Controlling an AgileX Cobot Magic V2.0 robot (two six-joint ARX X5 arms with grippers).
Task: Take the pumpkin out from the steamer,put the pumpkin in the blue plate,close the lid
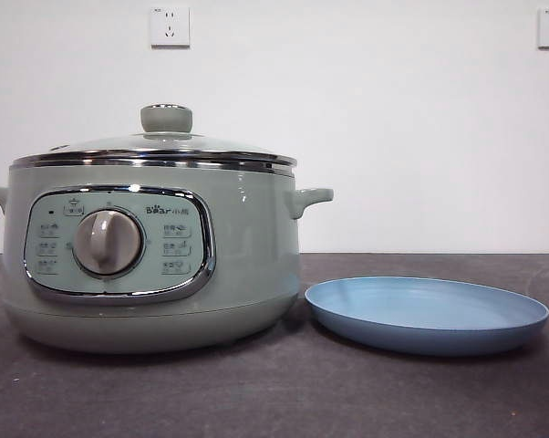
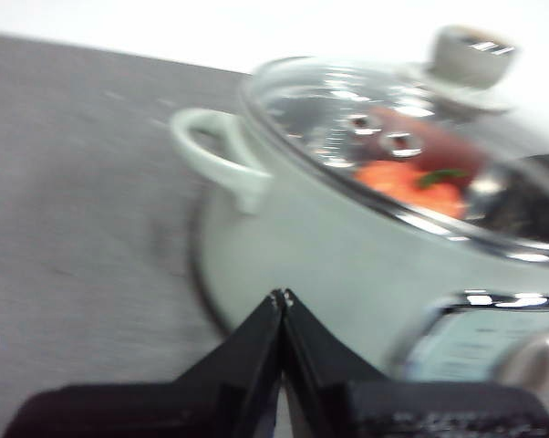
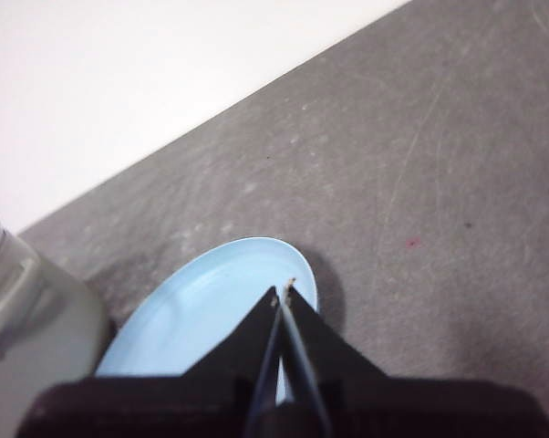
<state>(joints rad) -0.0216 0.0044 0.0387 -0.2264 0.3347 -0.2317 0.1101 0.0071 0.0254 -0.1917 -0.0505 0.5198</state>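
Note:
The sage-green steamer (image 1: pixel 156 265) stands at the left of the table with the glass lid (image 1: pixel 160 146) shut on it, knob up. Through the lid (image 2: pixel 384 119) in the left wrist view I see the orange pumpkin (image 2: pixel 407 182) with its green stem inside the steamer (image 2: pixel 320 265). The blue plate (image 1: pixel 427 313) lies empty to the steamer's right. My left gripper (image 2: pixel 281 297) is shut and empty, held level on the near side, short of the steamer. Shut and empty too, my right gripper (image 3: pixel 284 290) is held back on the near side, short of the blue plate (image 3: pixel 201 315). Neither arm shows in the front view.
A dark grey tabletop (image 1: pixel 274 392) runs to a white wall with two power sockets (image 1: pixel 170 26). The steamer's side handles (image 1: pixel 309 198) stick out left and right. Its control panel with a grey dial (image 1: pixel 108 242) faces the front camera.

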